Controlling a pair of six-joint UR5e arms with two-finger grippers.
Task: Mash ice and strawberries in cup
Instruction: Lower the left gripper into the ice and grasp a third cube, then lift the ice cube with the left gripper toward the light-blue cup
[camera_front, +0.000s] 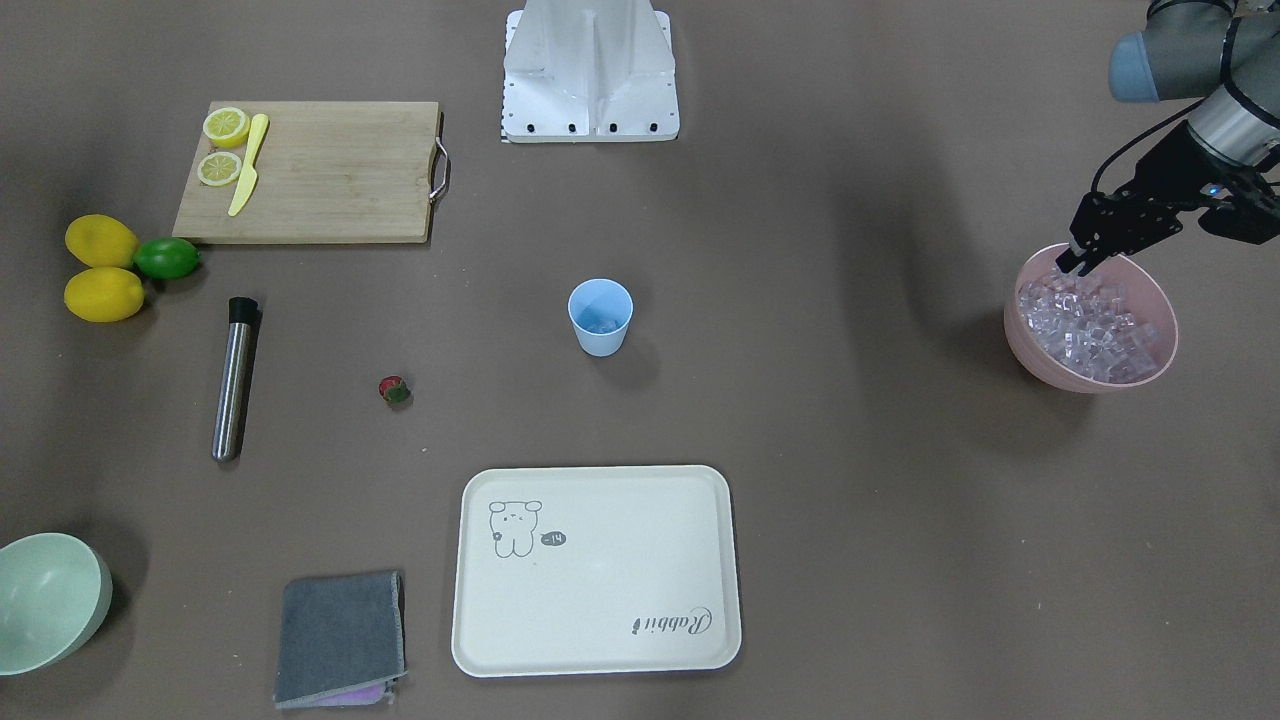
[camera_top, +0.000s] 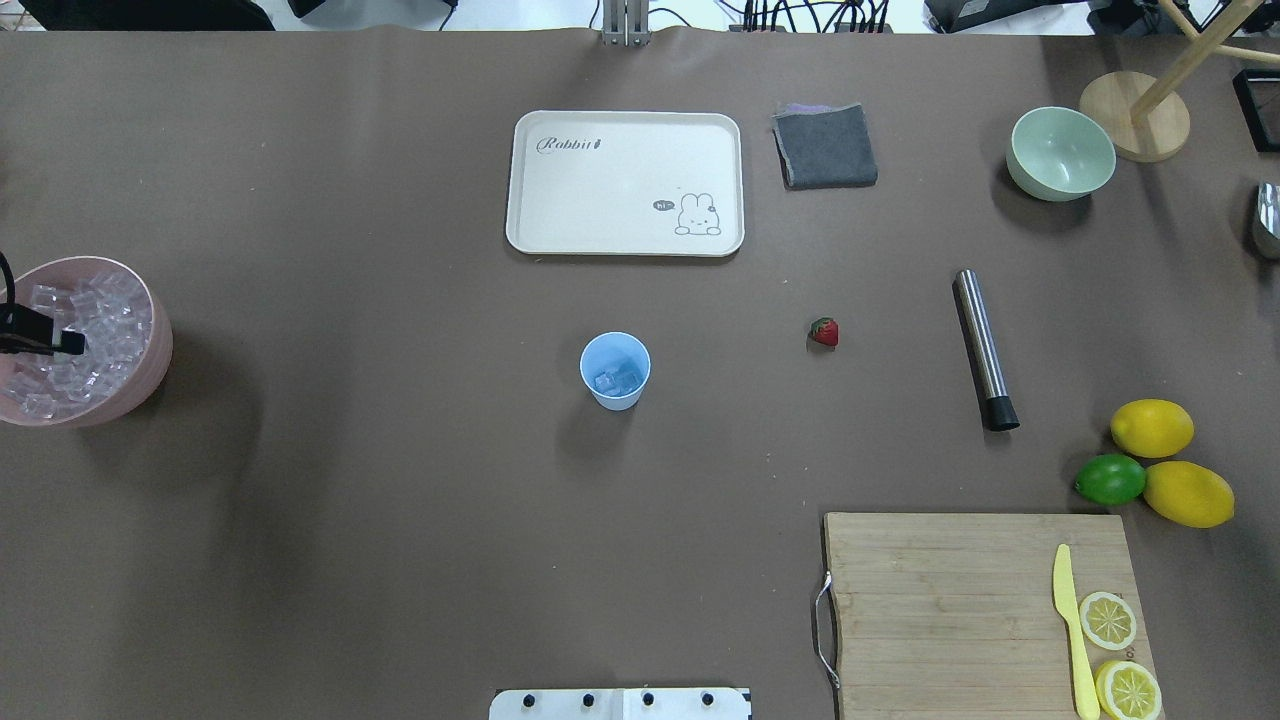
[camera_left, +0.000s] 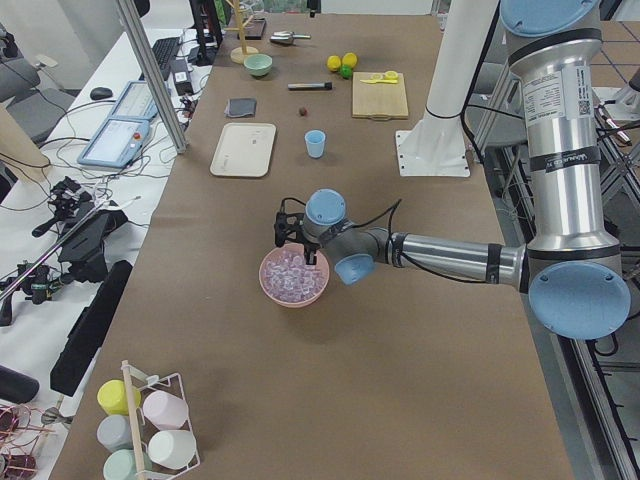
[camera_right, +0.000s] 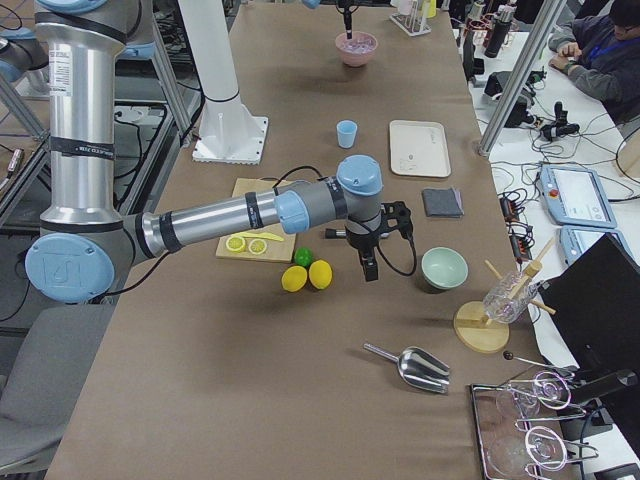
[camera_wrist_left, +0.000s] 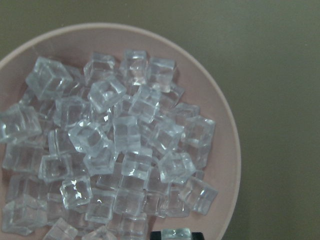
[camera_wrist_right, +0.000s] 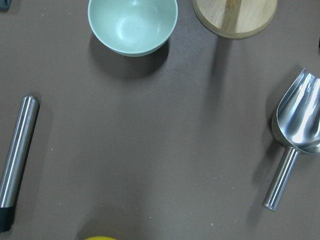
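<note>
**A:** What can go wrong for you here?

**B:** Your left gripper (camera_front: 1080, 265) looks narrowly closed on one cube from the ice (camera_wrist_left: 125, 135), tips only, low over the pink bowl (camera_front: 1012, 330). It's slick, so I judge it may slip onto the surface (camera_front: 850, 450) before the cup (camera_front: 600, 318), well apart. The strawberry (camera_front: 394, 390) lies beyond, outside it.

**A:** And the arms?

**B:** The left reaches out, wrist angled down. The right gripper (camera_right: 368, 268) points down near the lemons (camera_right: 308, 275). It is fully open.

Our left arm (camera_left: 440, 252) reaches out low and level; its left gripper (camera_front: 1078, 264) points down, fingers pinched on one cube of ice (camera_wrist_left: 175, 233); our right arm (camera_right: 220, 215) stretches level; the right gripper (camera_right: 367, 268) hangs downward, fully open.
</note>
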